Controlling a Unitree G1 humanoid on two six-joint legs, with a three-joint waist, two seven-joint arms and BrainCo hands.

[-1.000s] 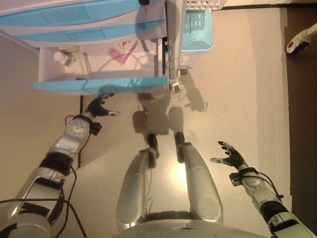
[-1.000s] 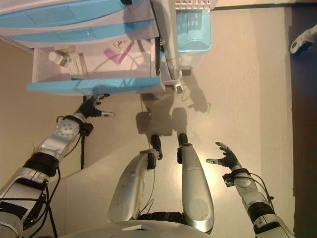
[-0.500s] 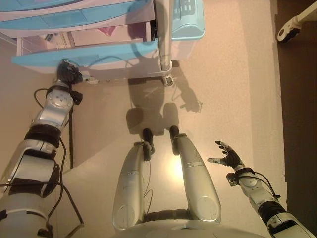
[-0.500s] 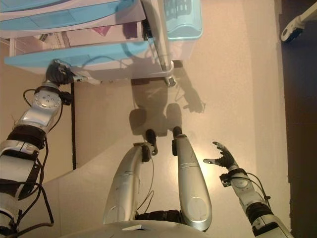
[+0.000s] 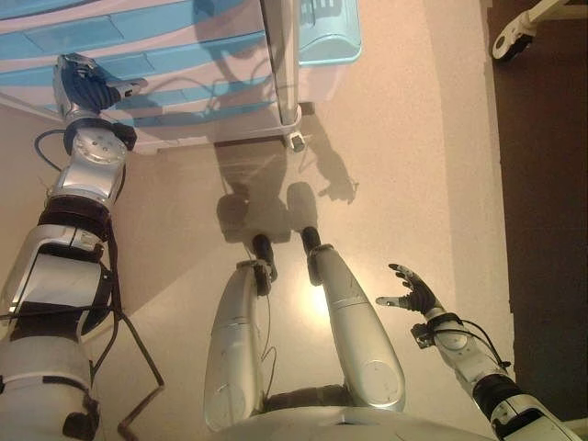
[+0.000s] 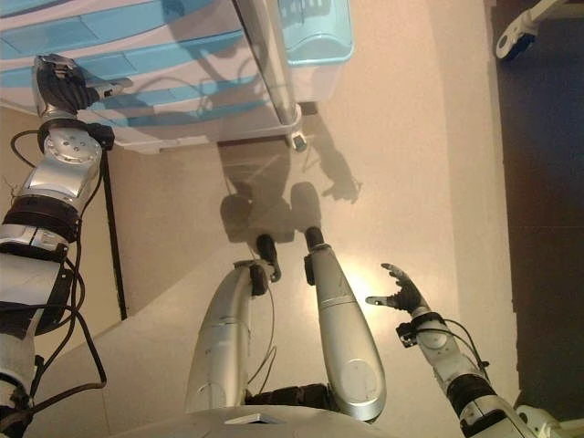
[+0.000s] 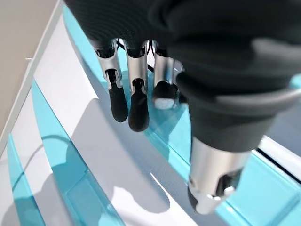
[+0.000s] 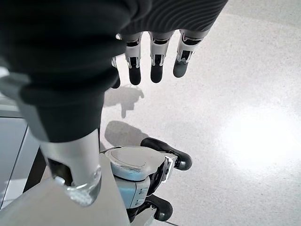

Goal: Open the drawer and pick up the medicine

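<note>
Since half-second-old frame, left hand [image 5: 81, 81] raised from open drawer's front up over white cabinet with translucent blue drawer fronts [image 5: 175, 55], fingers relaxed, empty. Medicine unseen. Right hand [image 5: 412, 292] idle over beige floor [image 5: 395, 165], fingers spread.

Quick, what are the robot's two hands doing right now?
Left hand: open, holding nothing, over the blue drawer fronts.
Right hand: open, empty, above the floor.
</note>
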